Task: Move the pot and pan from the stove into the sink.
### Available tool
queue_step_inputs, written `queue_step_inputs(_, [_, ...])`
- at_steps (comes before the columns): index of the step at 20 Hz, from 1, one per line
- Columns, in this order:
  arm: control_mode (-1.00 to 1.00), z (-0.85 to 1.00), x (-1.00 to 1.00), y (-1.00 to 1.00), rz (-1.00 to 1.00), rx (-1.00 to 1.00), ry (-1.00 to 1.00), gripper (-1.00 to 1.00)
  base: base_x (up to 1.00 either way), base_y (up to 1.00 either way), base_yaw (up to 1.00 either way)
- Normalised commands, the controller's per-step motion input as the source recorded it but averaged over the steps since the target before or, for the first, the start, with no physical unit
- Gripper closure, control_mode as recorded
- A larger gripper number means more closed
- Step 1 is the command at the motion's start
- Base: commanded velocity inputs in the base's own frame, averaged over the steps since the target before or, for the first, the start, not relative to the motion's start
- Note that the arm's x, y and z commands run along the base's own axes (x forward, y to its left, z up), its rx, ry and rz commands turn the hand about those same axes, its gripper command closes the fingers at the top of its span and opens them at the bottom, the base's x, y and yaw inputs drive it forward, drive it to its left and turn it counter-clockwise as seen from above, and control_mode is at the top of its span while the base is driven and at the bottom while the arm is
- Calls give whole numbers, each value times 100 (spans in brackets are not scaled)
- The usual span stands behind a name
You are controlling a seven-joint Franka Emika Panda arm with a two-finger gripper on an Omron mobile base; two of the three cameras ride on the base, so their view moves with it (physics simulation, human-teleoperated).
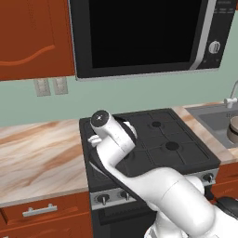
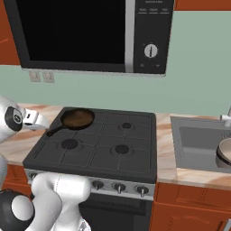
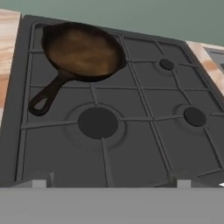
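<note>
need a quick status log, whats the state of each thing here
pan: on the stove's back left burner, empty, handle toward the front left
pot: already in the sink
stove: no flame seen on the burners
sink: holds the pot at its right end
microwave: door shut, screen dark
gripper: open, holding nothing

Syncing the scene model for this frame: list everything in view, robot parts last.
pan: 1, dark brown-black, on the stove's back left burner, handle toward the front left
pot: 1, beige with dark rim, in the sink, cut off by the picture's edge
stove: 1, black with silver knob strip, centre of the counter
sink: 1, grey, right of the stove
faucet: 1, silver, behind the sink
microwave: 1, black and silver, above the stove
counter: 1, marbled beige, either side of the stove
cabinets: reddish-brown, above and below the counter
wall outlets: 2, pale, left of the stove
arm: 1, white, over the stove's left side
gripper: 1, open, empty, above the stove's front edge
</note>
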Motion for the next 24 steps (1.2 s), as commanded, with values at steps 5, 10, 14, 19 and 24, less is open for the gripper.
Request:
queue_step_inputs(5, [-100, -11, 41, 2, -3, 4, 0, -100, 0, 0, 0])
queue_step_inputs(10, [-100, -16, 37, 9, -4, 6, 1, -100, 0, 0, 0])
queue_step_inputs(14, [-100, -20, 19, 11, -3, 4, 2, -100, 0, 0, 0])
queue_step_inputs(19, [-100, -13, 10, 8, -3, 3, 0, -100, 0, 0, 0])
queue_step_inputs(24, [-100, -14, 13, 4, -3, 3, 0, -100, 0, 0, 0])
